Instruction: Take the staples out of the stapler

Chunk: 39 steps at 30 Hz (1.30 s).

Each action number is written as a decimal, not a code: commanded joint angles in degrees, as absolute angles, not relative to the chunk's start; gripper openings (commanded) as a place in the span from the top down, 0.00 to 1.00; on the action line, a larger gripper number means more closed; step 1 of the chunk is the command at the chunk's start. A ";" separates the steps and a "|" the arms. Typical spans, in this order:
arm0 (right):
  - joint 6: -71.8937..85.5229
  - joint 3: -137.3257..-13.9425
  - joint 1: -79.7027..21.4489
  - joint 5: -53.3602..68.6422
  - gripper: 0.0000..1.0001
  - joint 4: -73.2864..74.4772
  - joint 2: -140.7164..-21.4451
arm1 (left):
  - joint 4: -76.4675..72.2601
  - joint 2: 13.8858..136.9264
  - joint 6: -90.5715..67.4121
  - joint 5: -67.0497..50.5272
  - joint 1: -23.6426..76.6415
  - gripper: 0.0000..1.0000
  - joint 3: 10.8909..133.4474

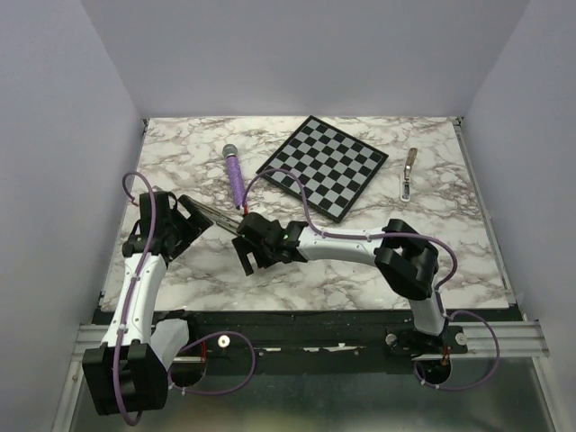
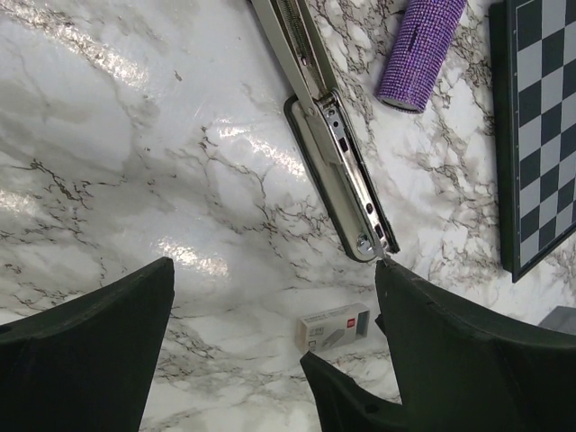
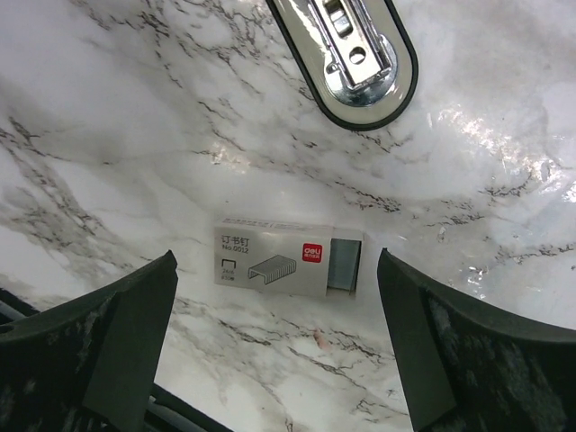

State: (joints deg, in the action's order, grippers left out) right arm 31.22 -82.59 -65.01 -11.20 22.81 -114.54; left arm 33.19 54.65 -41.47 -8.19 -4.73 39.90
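Note:
The stapler [image 2: 335, 162] lies opened out flat on the marble table, its silver magazine rail facing up; I cannot tell whether staples sit in it. It runs between my two grippers [image 1: 219, 216]. Its rounded black-rimmed end [image 3: 360, 63] lies just beyond my right gripper [image 3: 276, 265], which is open over a small grey staple box [image 3: 288, 256] without touching it. A grey strip of staples [image 3: 344, 264] shows in the box's open end. My left gripper [image 2: 274, 270] is open and empty, with its right finger [image 2: 468, 351] close to the stapler's rounded end.
A purple glittery cylinder [image 1: 234, 175] lies just behind the stapler. A tilted chessboard [image 1: 324, 166] sits at the back middle. A pale metal bar [image 1: 409, 173] lies at the back right. The staple box [image 2: 335, 326] also lies near my left gripper.

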 commanded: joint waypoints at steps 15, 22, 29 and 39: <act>31.29 -88.24 -66.71 -14.41 0.00 29.79 -120.41 | 32.96 54.41 -38.50 -12.30 -5.54 0.01 39.38; 31.73 -89.91 -66.80 -14.86 0.00 31.64 -122.25 | 32.78 53.70 -38.50 -12.66 -5.54 0.01 39.20; 32.25 -89.91 -66.97 -13.97 0.01 31.91 -122.17 | 32.78 53.70 -38.32 -13.01 -5.54 0.01 39.20; 31.99 -90.88 -67.50 -14.41 0.15 33.40 -122.78 | 32.70 53.61 -38.23 -13.36 -5.54 0.01 39.11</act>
State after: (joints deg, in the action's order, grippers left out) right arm 31.44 -89.25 -66.43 -13.32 30.92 -120.90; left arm 33.10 54.54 -38.92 -12.05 -5.19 39.62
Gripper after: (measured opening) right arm 0.862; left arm 0.985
